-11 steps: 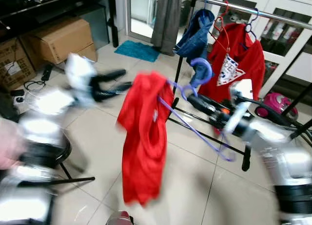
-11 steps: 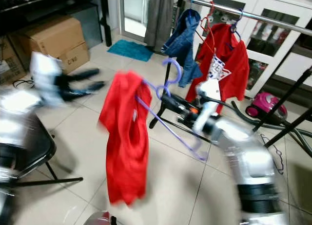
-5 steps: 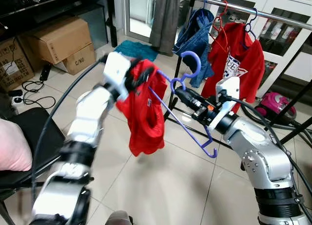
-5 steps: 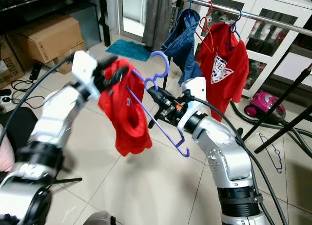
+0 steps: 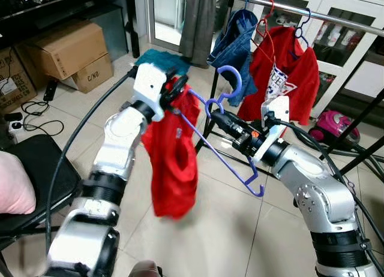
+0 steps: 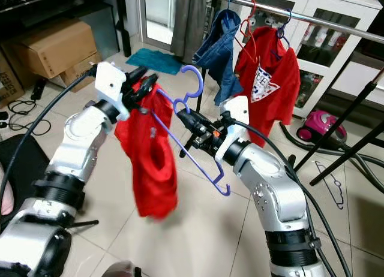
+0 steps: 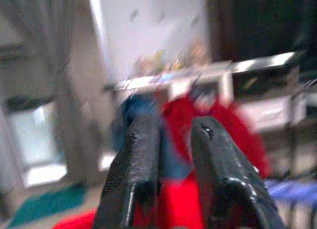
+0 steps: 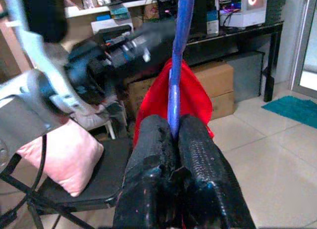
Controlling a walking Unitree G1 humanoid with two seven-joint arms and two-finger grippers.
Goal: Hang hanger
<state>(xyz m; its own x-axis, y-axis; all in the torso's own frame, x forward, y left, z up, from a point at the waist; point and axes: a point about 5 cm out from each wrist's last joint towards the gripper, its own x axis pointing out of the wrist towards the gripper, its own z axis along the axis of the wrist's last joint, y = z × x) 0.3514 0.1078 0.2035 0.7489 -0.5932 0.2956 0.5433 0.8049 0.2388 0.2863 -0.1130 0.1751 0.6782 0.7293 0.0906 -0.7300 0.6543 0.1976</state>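
Hanger [image 5: 223,133] neck sits clamped in right claw [image 5: 215,117]; left claw [image 5: 175,92] is partly open by its red shirt [image 5: 174,163].

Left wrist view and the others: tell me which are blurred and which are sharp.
Left wrist view: soft throughout, the rail and clothes behind smeared, the left gripper itself fairly clear. Right wrist view: sharp on the right gripper pinching the purple hanger, with the left arm beyond smeared. Left eye view: mostly crisp, though the lower part of the red shirt is motion-blurred.
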